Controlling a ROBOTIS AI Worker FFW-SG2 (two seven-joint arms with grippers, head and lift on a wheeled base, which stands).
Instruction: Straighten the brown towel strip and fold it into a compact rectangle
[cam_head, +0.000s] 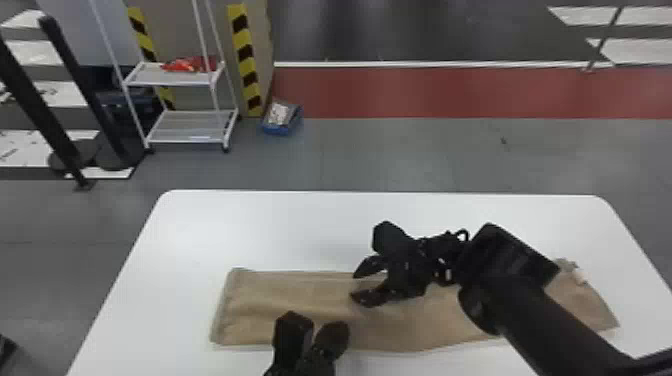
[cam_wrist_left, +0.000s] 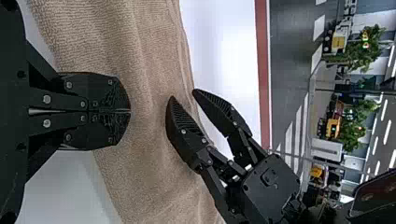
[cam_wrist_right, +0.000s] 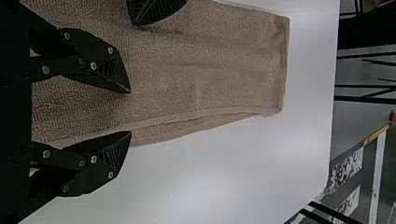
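Black left claw (cam_head: 336, 331), one: fingers brought together, narrow, over the near long edge of the towel, left of the right claw.

Brown towel strip (cam_head: 280, 295), one: laid lengthwise across the worktop (cam_head: 210, 230), lightly creased, its left end squarish, its right portion running beneath the right arm; small pale piece (cam_head: 579, 276) at its far edge on the right.

Black right arm (cam_head: 545, 325), one: enters from the lower right, crossing above the towel and hiding a stretch of it from the head view.

Right claw (cam_head: 361, 283), one: partly open, over the towel's far long edge.

Beyond the worktop: grey floor (cam_head: 375, 155); two black posts (cam_head: 35, 105) on the left; blue tray (cam_head: 277, 130) with things in it; white cart (cam_head: 170, 83), red item (cam_head: 190, 64) on its upper shelf; yellow-and-black striped strips (cam_head: 245, 52) behind; red floor band (cam_head: 450, 95).
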